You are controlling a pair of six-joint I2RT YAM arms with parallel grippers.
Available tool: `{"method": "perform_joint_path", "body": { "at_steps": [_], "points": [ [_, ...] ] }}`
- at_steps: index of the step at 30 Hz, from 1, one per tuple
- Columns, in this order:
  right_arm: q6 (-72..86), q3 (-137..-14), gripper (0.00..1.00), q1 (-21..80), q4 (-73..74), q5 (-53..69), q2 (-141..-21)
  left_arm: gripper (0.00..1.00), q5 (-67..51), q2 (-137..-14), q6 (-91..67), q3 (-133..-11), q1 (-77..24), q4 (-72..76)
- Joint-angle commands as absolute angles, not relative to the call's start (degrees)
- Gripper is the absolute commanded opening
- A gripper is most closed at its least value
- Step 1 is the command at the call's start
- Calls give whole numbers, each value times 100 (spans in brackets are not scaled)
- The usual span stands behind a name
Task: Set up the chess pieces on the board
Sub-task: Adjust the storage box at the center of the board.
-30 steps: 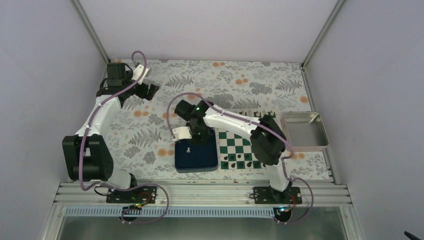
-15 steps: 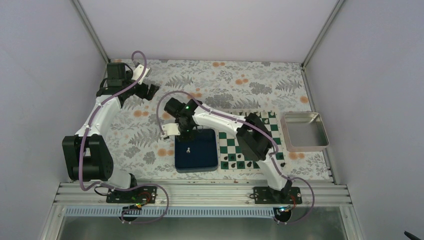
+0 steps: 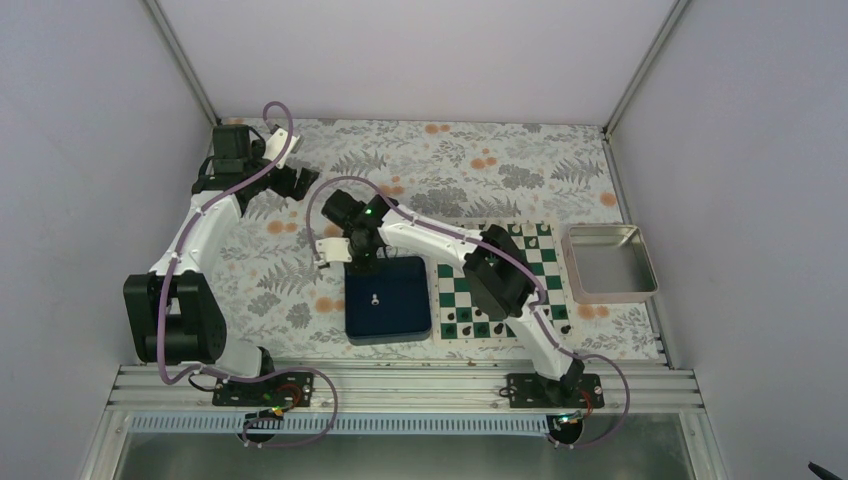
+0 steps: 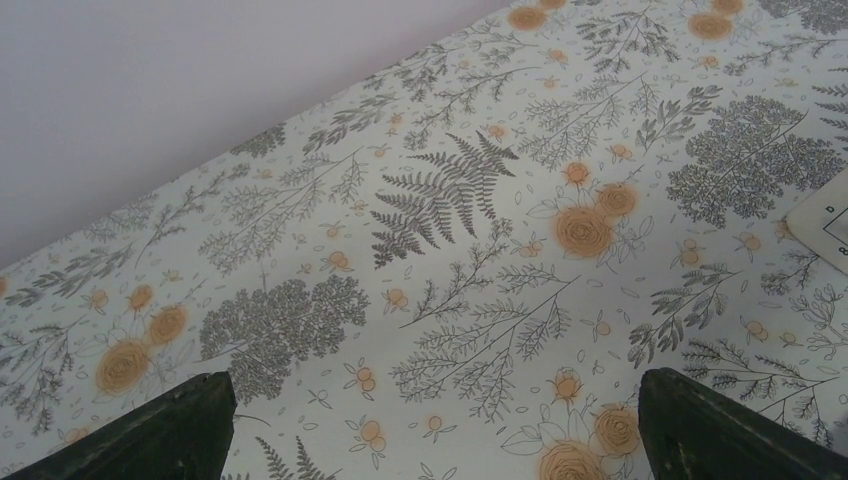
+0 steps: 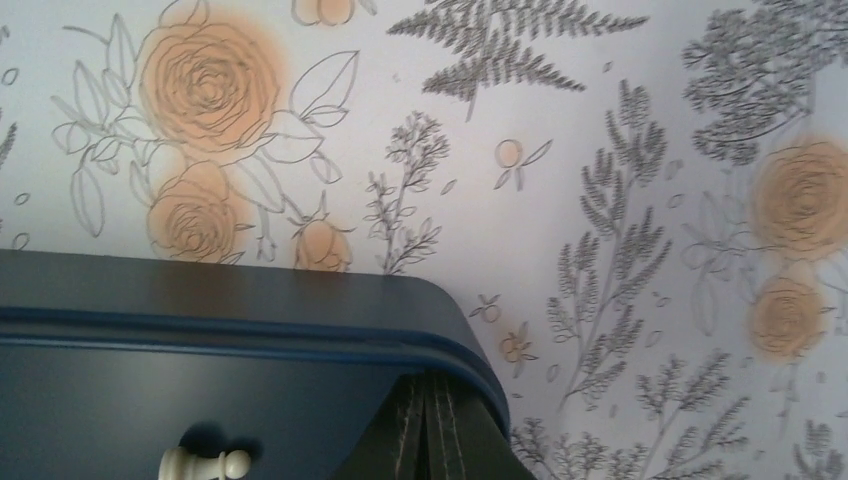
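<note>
One small white chess piece [image 3: 372, 298] lies on its side in the dark blue tray [image 3: 410, 320]; the right wrist view shows this piece [image 5: 205, 463] at the bottom left. My right gripper [image 3: 363, 264] is shut and holds nothing. Its fingers [image 5: 432, 430] are moving at the tray's far-left corner, against the rim [image 5: 250, 300]. The green and white board [image 3: 452, 290] lies right of the tray, partly hidden by the right arm. My left gripper [image 3: 300, 181] hangs open over the floral cloth at the far left, its fingers [image 4: 180, 425] wide apart with nothing between them.
Small black pieces [image 3: 468, 318] stand on the board's near rows. A shiny metal tray [image 3: 610, 262] sits right of the board. The left wrist view catches the board's pale corner [image 4: 825, 215] at its right edge. Grey walls enclose the table.
My right gripper has swept left and away from me, from over the blue tray's middle to its far-left corner. The tray seems nudged slightly left. The left arm has not moved.
</note>
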State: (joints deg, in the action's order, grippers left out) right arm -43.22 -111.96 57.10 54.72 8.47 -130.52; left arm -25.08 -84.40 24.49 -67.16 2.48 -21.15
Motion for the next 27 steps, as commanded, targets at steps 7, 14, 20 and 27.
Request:
{"method": "perform_joint_path", "body": {
  "at_steps": [7,14,20,27],
  "points": [
    [-4286,-11647,4,5559,5272,688,-13388,100,-2648,-8293,2521,-6660,281,-2004],
    [-4256,-11917,9,5511,5640,770,-13373,100,-2647,-8303,2527,-6646,290,-2003],
    [-3882,-11878,18,5536,6222,988,-13132,100,-2709,-8298,2525,-6656,290,-2022],
    [-3319,-11346,22,5661,6418,1088,-12786,100,-2837,-8216,2522,-6726,290,-2098]
  ]
}}
